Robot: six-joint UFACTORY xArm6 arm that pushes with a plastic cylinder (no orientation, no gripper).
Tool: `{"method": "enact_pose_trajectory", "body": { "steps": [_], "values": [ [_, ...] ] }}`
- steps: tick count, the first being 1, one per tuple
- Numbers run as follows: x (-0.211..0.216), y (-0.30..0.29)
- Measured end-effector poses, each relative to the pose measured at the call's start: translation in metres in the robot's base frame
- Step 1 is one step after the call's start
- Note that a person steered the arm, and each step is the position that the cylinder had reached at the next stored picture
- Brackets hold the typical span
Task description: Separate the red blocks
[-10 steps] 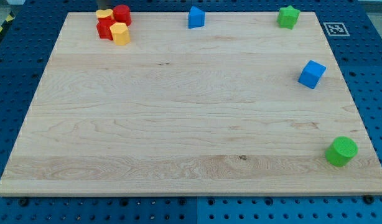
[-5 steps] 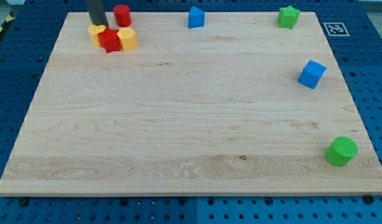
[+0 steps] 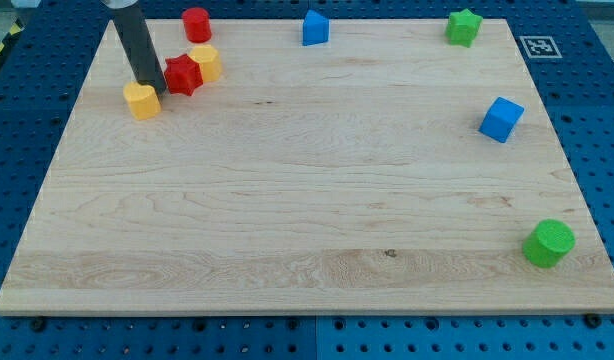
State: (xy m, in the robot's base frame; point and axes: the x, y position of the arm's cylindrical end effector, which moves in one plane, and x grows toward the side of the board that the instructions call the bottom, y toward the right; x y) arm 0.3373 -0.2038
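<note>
A red cylinder (image 3: 196, 24) stands near the board's top edge at the view's upper left. A red star-shaped block (image 3: 183, 74) lies below it, touching a yellow block (image 3: 207, 63) on its right. Another yellow block (image 3: 142, 100) lies lower left of the red star. My tip (image 3: 152, 88) is the lower end of the dark rod, between that yellow block and the red star, close to both.
A blue block (image 3: 315, 28) and a green star (image 3: 464, 27) sit along the top edge. A blue cube (image 3: 501, 119) lies at the right, a green cylinder (image 3: 548, 243) at the lower right. The wooden board (image 3: 307, 200) lies on a blue pegboard.
The rod has come in from the top and moved down. The red star and the two yellow blocks were pushed down, away from the red cylinder; one yellow block slid lower left.
</note>
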Motion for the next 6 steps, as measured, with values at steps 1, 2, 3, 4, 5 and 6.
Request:
{"method": "enact_pose_trajectory", "body": {
  "steps": [1,2,3,4,5,6],
  "values": [
    [0.001,0.014],
    [0.01,0.032],
    [0.025,0.034],
    [0.026,0.034],
    [0.026,0.034],
    [0.023,0.034]
  ]
}}
